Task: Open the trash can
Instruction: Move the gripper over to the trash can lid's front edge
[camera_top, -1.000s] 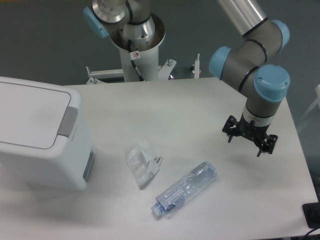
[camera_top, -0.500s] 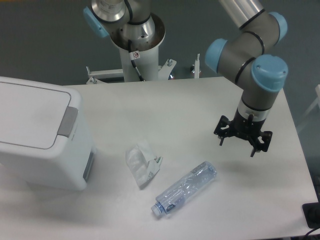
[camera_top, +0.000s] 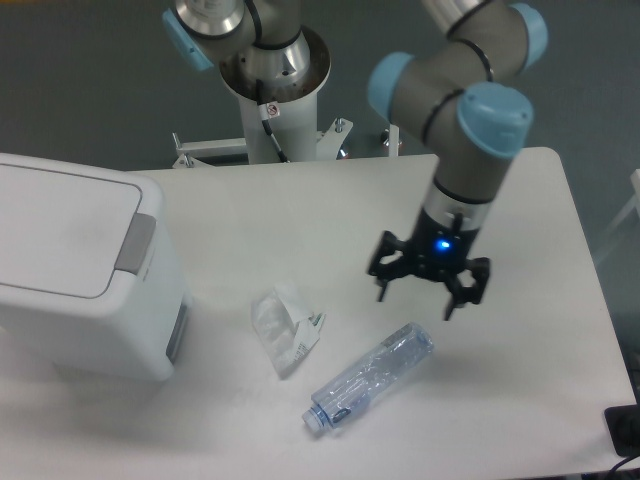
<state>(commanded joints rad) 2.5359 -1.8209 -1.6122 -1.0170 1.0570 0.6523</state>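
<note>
The bin stood at the left edge of the desk, its flat lid down and the grey push-bar at the lid's right rim untouched; so, judged from that, none of the task was done and all of it was left: the arm had yet to reach the bin, meet the bar and press it. The claw hung above the desk well to the right of the bin, its fingers spread wide and holding nothing, with a blue light showing on its body. Between the claw and the bin lay 1 crumpled wrapper, near the bin's right side; 1 clear bottle lay farther right of the bin, just below the claw.

Against the picture from 1 second earlier, the claw had moved leftward, toward the bin, from near the far right edge of the desk to a spot above the bottle's upper end; the arm's elbow had swung the same way; the blue light was not seen before. The bin, wrapper and bottle lay where they had been.
</note>
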